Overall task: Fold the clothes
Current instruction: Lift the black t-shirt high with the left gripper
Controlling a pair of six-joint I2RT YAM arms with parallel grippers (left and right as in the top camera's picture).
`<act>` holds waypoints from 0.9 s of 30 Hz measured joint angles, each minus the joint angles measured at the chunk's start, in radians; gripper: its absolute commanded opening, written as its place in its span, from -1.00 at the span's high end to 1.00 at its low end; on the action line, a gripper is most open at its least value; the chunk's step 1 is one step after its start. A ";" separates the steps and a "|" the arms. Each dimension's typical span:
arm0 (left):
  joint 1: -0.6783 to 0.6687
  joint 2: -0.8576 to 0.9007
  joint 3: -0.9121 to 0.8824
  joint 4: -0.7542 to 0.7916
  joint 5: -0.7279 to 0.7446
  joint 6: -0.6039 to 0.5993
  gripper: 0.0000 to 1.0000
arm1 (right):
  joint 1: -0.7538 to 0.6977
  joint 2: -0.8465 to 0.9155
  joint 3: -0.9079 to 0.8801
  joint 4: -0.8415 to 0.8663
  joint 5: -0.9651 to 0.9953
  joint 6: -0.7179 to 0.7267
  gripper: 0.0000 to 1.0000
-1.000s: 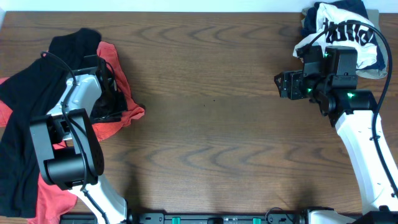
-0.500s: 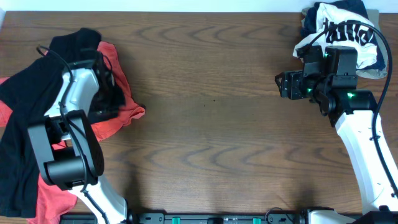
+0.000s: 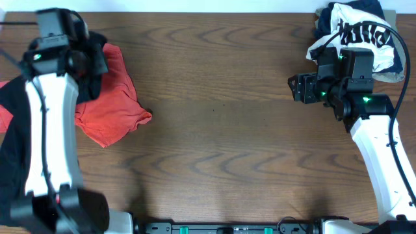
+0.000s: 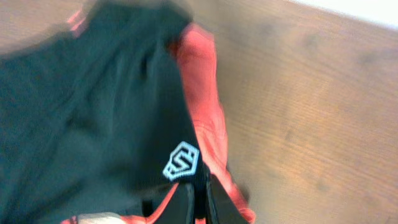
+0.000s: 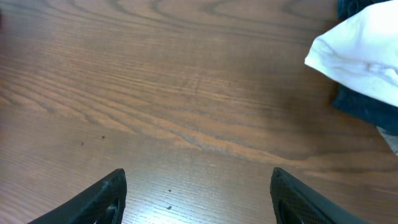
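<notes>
At upper left, my left gripper (image 4: pixel 198 200) pinches the black T-shirt (image 4: pixel 93 124) at its hem above the coral-red T-shirt (image 3: pixel 112 99); lifting could drag both if they snag. My right gripper (image 5: pixel 199 177) gapes empty.

I see a brown wooden table (image 3: pixel 214 130) with wavy lines and a few tiny dark specks.

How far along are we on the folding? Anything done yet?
Nothing looks folded yet. The coral-red T-shirt lies crumpled, and the white-and-dark pile at the far right corner is untouched. In hand: the left gripper has its jaws pinched on the black T-shirt beside its white logo. The right gripper hangs open over the table. Left: spreading and folding everything.
</notes>
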 measured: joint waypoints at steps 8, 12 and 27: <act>0.001 -0.227 0.010 0.313 0.035 -0.001 0.87 | 0.000 0.000 0.000 0.011 0.000 0.002 -0.43; 0.000 -0.321 0.017 0.470 0.058 -0.017 0.88 | 0.000 0.000 0.000 0.012 0.000 0.007 -0.44; -0.066 -0.288 0.026 0.967 0.193 -0.278 0.88 | 0.000 0.000 0.000 0.017 -0.029 0.025 -0.43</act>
